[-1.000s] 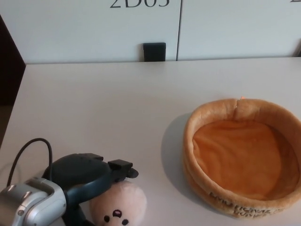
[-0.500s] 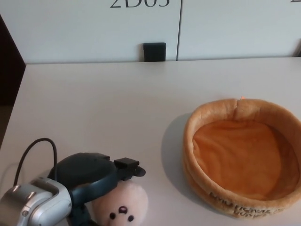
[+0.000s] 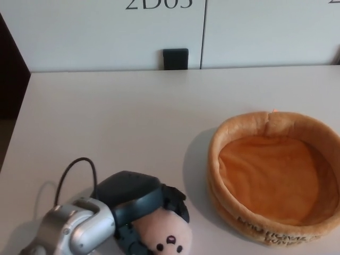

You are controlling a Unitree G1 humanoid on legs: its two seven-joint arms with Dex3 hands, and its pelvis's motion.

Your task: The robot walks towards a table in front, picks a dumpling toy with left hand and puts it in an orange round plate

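Left hand has shifted right and a bit up-frame since a second ago, and the dumpling toy has come along with it, so both now sit closer to the orange round plate than before. A second ago the black fingers only reached over the toy's top; now they wrap across it, one finger curling down its right side, so the hand reads as closed around the toy. Judgement: grasp looks made and the carry toward the plate is under way; can't confirm whether the toy is lifted clear of the table or still dragging on it, bottom edge of frame cuts it off. Toy: soft, rounded, pale pinkish-cream plush with a small dark printed face (two eyes, a mouth) facing the camera, upper part hidden under the fingers. It sits at the bottom centre-left, left of the plate and not touching it, with a gap of bare table between. Plate is a plush round basket shape, raised tan rim, orange inside, empty, unmoved. Black cable loops off the wrist. Right hand isn't in view.
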